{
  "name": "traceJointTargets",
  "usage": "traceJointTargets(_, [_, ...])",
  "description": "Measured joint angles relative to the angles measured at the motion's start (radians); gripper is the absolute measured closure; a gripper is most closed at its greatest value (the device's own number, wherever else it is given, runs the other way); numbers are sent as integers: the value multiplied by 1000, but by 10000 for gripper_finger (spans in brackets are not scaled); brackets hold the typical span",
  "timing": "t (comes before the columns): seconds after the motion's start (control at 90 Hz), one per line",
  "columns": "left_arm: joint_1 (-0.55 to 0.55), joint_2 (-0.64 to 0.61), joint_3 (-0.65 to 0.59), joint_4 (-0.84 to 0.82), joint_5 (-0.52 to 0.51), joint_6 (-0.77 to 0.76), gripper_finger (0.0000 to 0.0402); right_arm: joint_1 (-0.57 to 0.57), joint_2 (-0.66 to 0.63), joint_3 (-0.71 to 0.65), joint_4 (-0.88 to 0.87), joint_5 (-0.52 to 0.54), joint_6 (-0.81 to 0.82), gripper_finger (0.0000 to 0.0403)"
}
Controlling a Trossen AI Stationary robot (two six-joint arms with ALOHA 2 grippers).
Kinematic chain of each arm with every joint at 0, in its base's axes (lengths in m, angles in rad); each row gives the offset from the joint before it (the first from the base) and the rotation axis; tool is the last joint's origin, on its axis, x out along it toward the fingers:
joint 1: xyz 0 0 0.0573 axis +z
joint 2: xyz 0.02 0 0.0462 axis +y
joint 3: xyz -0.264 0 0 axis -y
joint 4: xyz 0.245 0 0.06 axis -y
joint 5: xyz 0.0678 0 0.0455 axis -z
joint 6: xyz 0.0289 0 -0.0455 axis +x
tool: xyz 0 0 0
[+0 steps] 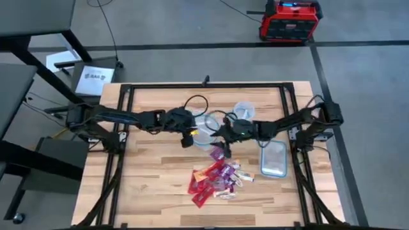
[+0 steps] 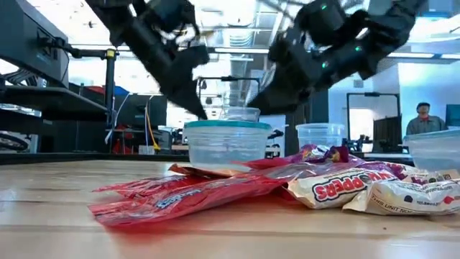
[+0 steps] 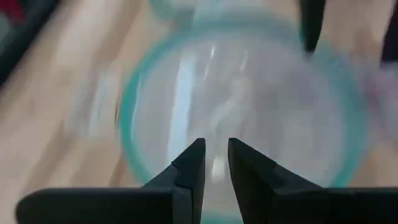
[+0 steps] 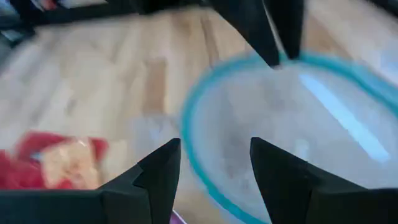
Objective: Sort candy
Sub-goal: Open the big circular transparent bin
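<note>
Candy [image 1: 216, 179] heaped near bowl [image 1: 206, 128]

Both arms meet over a clear bowl [image 1: 206, 130], seemingly empty, above the candy pile [image 1: 217, 179].

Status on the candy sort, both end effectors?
Left end effector over a bowl, fingers nearly shut, empty. Right end effector open at the same bowl's rim, empty. Candy piled on the table, unsorted. Bowl's lid in the way.

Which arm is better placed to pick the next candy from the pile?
Probably right. The right gripper hangs open, nearer the candy; the left gripper, jaws nearly closed, is over a bowl, farther off.
</note>
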Motion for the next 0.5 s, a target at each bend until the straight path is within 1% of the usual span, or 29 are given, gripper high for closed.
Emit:
traceJointTargets(0.167, [-3,49,-16,-4,47,-105,345,-30,48,19,-24,-21,23,223])
traceJointTargets(0.422, [-106,60,-15,20,71,-218,345,-55,51,19,-27,-31,-31,223])
traceJointTargets(0.5, [-141,61,-15,43,89,-248,345,-76,50,17,-20,-8,-47,223])
